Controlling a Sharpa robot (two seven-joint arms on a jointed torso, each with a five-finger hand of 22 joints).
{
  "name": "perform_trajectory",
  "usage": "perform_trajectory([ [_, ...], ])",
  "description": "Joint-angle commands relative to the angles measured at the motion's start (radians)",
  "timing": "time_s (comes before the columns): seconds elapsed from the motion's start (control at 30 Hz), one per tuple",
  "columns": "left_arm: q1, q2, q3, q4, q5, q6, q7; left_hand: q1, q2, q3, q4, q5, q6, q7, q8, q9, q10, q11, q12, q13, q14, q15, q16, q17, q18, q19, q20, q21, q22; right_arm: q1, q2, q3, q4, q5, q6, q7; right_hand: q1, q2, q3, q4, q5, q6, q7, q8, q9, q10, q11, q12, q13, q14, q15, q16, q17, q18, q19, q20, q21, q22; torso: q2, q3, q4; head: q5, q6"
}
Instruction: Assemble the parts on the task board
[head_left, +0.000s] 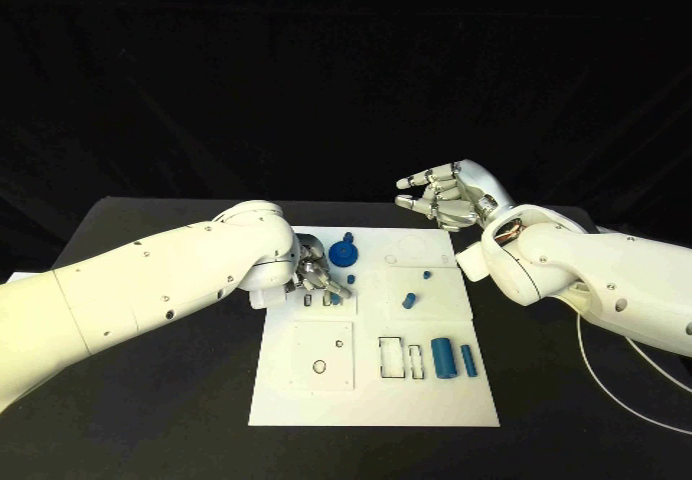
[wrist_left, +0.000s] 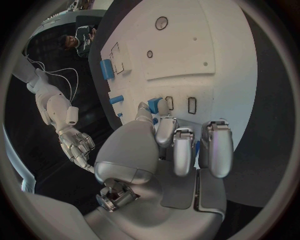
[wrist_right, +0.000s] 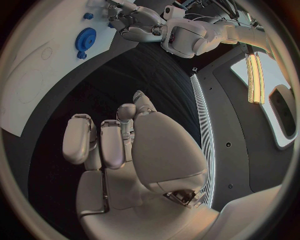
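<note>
While left hand (head_left: 312, 272) pinches blue part (wrist_left: 154, 106) (on task board (head_left: 447, 400)), right hand (head_left: 450, 197) raised, empty

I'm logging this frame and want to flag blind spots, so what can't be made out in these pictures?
- Head view: what the left hand holds, if anything; its arm and fingers cover that patch of the task board.
- Left wrist view: a small blue part sits at the fingertips, but the thumb hides the contact, so whether it is gripped is unclear.
- Right wrist view: the blue gear is small near the rim.
</note>
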Motion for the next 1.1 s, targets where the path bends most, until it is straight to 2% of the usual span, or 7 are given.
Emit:
perform_trajectory([
  [0.03, -0.001, 0.003, -0.001, 0.001, 0.007, 0.008, 0.003, 0.036, 0.014, 0.033, -0.012, 0.004, -0.011, 0.002, -0.015, 0.0, -0.008, -0.002, -0.01, -0.008, 0.105, -0.005, 0.003, 0.263, -0.014, 0.029, -0.01, -0.004, 0.12, -0.001, 0.001, 0.0, 0.0, -0.01, 0.017, 0.0, -0.008, -0.002, -0.003, -0.004, -0.007, -0.003, 0.001, -0.005, -0.001, -0.007, 0.0, -0.004, -0.002, 0.033, -0.004, -0.004, -0.001, 0.011, -0.007, 0.002, -0.003, -0.001, 0.0, 0.0003, 0.0003, 0.0, -0.001],
  [0.2, -0.001, 0.0, -0.001, 0.0, 0.025, -0.006, 0.006, 0.092, 0.023, 0.155, -0.052, 0.021, -0.025, 0.007, -0.064, -0.006, -0.024, 0.001, -0.033, -0.024, 0.105, -0.004, 0.003, 0.263, -0.012, 0.024, -0.011, -0.009, 0.113, -0.001, 0.002, -0.001, -0.001, -0.01, 0.02, -0.001, -0.008, -0.002, -0.003, -0.004, -0.007, -0.003, 0.001, -0.005, -0.001, -0.007, 0.0, -0.004, -0.002, 0.033, -0.004, -0.004, -0.001, 0.011, -0.007, 0.002, -0.003, -0.001, 0.0, 0.0006, -0.0003, 0.0, -0.004],
  [0.33, -0.001, -0.002, -0.001, 0.002, 0.036, -0.012, 0.007, 0.109, -0.004, 0.26, -0.077, 0.099, -0.033, 0.015, -0.093, -0.009, -0.036, 0.007, -0.052, -0.038, 0.105, 0.0, 0.003, 0.263, -0.011, 0.022, -0.008, -0.013, 0.109, -0.001, 0.004, -0.001, -0.005, -0.011, 0.02, -0.002, -0.004, -0.001, 0.0, -0.007, -0.007, -0.003, 0.0, -0.005, -0.001, -0.007, 0.0, -0.002, 0.0, 0.033, -0.004, -0.005, -0.001, 0.011, -0.008, 0.002, -0.005, -0.003, -0.001, 0.0011, 0.0008, 0.0, -0.001],
  [0.47, -0.001, -0.008, -0.001, 0.011, 0.044, -0.018, 0.009, 0.025, -0.121, 0.526, -0.083, 0.166, -0.019, 0.023, -0.114, 0.014, -0.034, 0.013, -0.066, -0.047, 0.105, 0.015, 0.003, 0.263, -0.01, 0.02, 0.0, -0.016, 0.108, -0.002, 0.007, -0.001, -0.009, -0.012, 0.02, -0.002, -0.004, -0.001, 0.0, -0.007, -0.007, -0.003, 0.0, -0.005, -0.001, -0.007, 0.0, -0.002, 0.0, 0.033, -0.004, -0.005, -0.001, 0.011, -0.008, 0.002, -0.005, -0.003, -0.001, 0.0012, 0.002, 0.001, -0.002],
  [0.53, -0.001, -0.014, -0.001, 0.019, 0.05, -0.03, 0.012, 0.017, -0.132, 0.55, -0.085, 0.166, -0.019, 0.024, -0.114, 0.018, -0.033, 0.013, -0.066, -0.048, 0.105, 0.012, 0.003, 0.263, -0.01, 0.02, 0.002, -0.016, 0.108, -0.002, 0.008, -0.001, -0.011, -0.012, 0.02, -0.002, -0.004, -0.001, 0.0, -0.007, -0.007, -0.003, 0.0, -0.005, -0.001, -0.007, 0.0, -0.002, 0.0, 0.033, -0.004, -0.005, -0.001, 0.011, -0.008, 0.002, -0.005, -0.003, 0.0, 0.001, 0.0025, 0.001, -0.002],
  [0.6, -0.001, -0.023, -0.002, 0.027, 0.054, -0.051, 0.015, -0.082, -0.21, 0.763, -0.104, 0.161, -0.013, 0.03, -0.103, 0.062, -0.026, 0.011, -0.067, -0.049, 0.105, 0.011, 0.003, 0.263, -0.009, 0.02, 0.005, -0.019, 0.107, -0.002, 0.009, -0.001, -0.013, -0.012, 0.02, -0.002, -0.003, 0.0, 0.001, -0.008, -0.006, -0.003, 0.0, -0.005, -0.001, -0.007, 0.0, -0.001, 0.0, 0.033, -0.004, -0.005, -0.001, 0.011, -0.008, 0.002, -0.005, -0.003, 0.0, 0.0013, 0.0011, 0.001, 0.002],
  [1.1, -0.013, -0.117, -0.004, 0.151, 0.024, -0.288, 0.079, -0.164, -0.252, 0.918, -0.167, 0.165, -0.008, 0.022, -0.082, 0.119, -0.016, 0.012, -0.069, -0.053, 0.105, 0.009, 0.003, 0.263, -0.012, 0.028, 0.003, -0.013, 0.121, -0.002, 0.011, -0.004, -0.021, -0.012, 0.025, -0.004, -0.003, 0.0, 0.001, -0.008, -0.005, -0.003, 0.001, -0.005, -0.001, -0.007, 0.0, -0.001, -0.001, 0.033, -0.004, -0.006, -0.002, 0.012, -0.011, 0.002, -0.007, -0.007, 0.0, 0.002, 0.0076, 0.001, 0.001],
])
